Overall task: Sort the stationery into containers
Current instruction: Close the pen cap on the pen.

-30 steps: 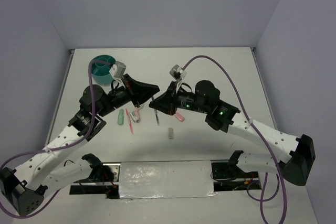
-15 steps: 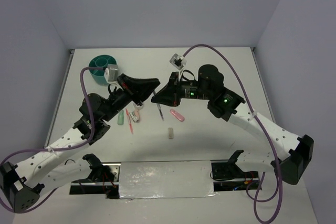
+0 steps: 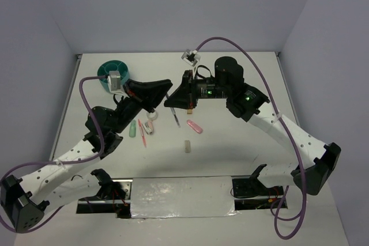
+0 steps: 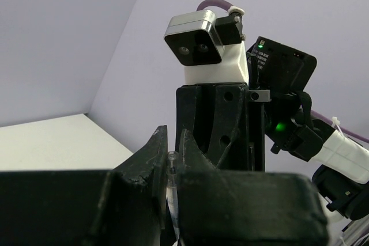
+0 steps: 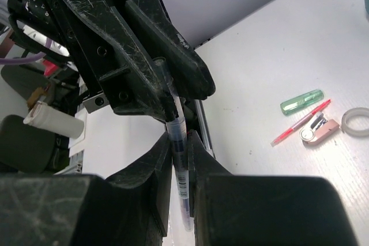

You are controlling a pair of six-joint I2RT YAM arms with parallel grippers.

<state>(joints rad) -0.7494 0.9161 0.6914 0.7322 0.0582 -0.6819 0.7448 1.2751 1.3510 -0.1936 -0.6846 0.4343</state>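
Enclosure: plain pale walls [image 3: 173,10]. White counter [image 3: 244,59], unmarked, with a foil-covered strip [image 3: 181,197] at its near edge. Teal cup [image 3: 112,68] stands at the far left; its contents cannot be made out. Left claw [image 4: 171,154] and right claw [image 5: 177,142] meet aloft over mid-counter, both clamped on one dark pen [image 5: 180,188]. Outstanding on the counter: pink pen [image 3: 142,132], green piece [image 3: 132,130], pink piece [image 3: 195,127], tan block [image 3: 187,146], clear ring [image 3: 151,116]. Assessment: sorting at an early stage.
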